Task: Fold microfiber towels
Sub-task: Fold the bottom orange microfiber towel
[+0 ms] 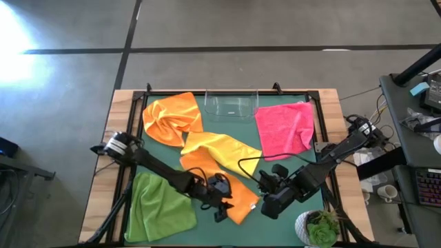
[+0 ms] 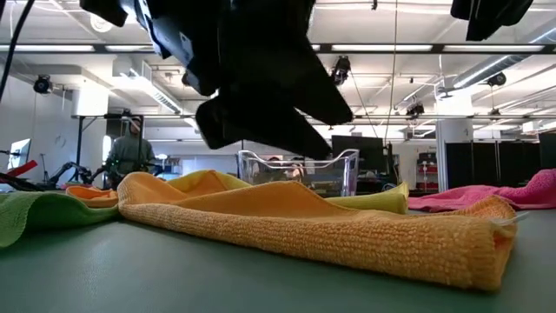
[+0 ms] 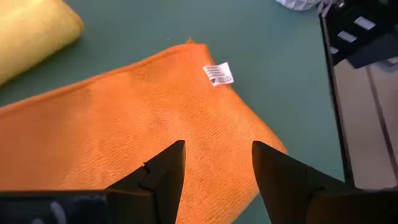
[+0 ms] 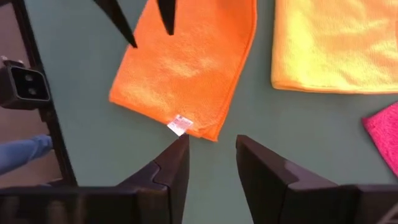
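On the green table (image 1: 158,148), going left to right in the high view, the lime green towel (image 1: 160,206) lies at the near left corner, a crumpled orange towel (image 1: 172,118) sits farther back, and the left claw (image 1: 222,210) hovers over the near end of a folded orange towel (image 1: 238,195) in the middle. The left claw's fingers (image 3: 163,176) stand apart with nothing between them, poised just above the folded orange cloth, whose white tag (image 3: 218,73) shows near its corner. The yellow towel (image 1: 224,149) lies across the far end of that folded orange one, and behind them a clear plastic bin (image 1: 231,105) stands at the table's back edge. Next comes the right claw (image 1: 265,207), just beside the orange towel's near corner; its fingers (image 4: 169,168) stand narrowly parted, empty, above bare table close to the tagged corner. The hot pink towel (image 1: 284,128) lies flat at the far right. A potted plant (image 1: 318,231) sits at the near right edge.
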Controlling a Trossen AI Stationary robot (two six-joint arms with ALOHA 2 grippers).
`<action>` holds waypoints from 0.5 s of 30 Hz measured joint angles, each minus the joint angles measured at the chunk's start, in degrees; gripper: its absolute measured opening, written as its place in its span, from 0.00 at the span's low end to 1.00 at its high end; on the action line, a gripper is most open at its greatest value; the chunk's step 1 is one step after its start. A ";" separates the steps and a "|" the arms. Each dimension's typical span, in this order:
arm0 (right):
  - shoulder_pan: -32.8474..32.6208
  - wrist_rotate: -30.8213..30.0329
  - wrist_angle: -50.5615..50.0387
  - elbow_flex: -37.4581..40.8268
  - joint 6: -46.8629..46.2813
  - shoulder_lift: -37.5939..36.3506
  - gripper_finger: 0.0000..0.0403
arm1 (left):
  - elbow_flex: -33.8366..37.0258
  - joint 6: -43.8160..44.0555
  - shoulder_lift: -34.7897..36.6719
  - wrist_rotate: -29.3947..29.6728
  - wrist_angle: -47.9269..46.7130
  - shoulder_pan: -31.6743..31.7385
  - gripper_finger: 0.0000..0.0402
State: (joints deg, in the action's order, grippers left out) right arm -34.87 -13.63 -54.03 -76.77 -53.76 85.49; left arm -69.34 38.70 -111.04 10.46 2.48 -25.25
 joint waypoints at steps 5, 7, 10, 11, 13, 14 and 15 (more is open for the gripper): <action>0.00 0.01 -0.02 0.07 0.00 0.00 0.30 | -3.33 0.00 -4.57 -0.13 -0.68 -0.27 0.43; 0.00 0.02 -0.08 0.19 -0.01 0.00 0.30 | -3.52 0.07 -5.05 -0.13 -0.48 -0.35 0.43; 0.00 0.02 -0.07 0.37 -0.02 0.00 0.30 | -3.50 1.49 -5.85 -0.46 -2.06 -0.46 0.43; 0.00 0.02 -0.05 0.43 -0.02 0.00 0.30 | -3.36 1.81 -5.86 -0.49 -3.93 -0.46 0.43; 0.00 0.02 0.01 0.59 -0.17 0.00 0.30 | -3.31 2.51 -5.85 -0.50 -6.00 -0.46 0.43; 0.00 0.01 -0.03 0.67 -0.17 0.00 0.30 | -3.31 2.58 -5.67 -0.47 -7.35 -0.46 0.43; 0.00 0.00 -0.03 0.75 -0.17 0.00 0.30 | -3.16 2.58 -5.38 -0.46 -8.44 -0.46 0.43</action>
State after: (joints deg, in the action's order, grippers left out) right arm -34.87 -13.63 -54.06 -76.02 -53.93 85.49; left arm -72.50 41.28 -116.42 10.00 -5.96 -25.71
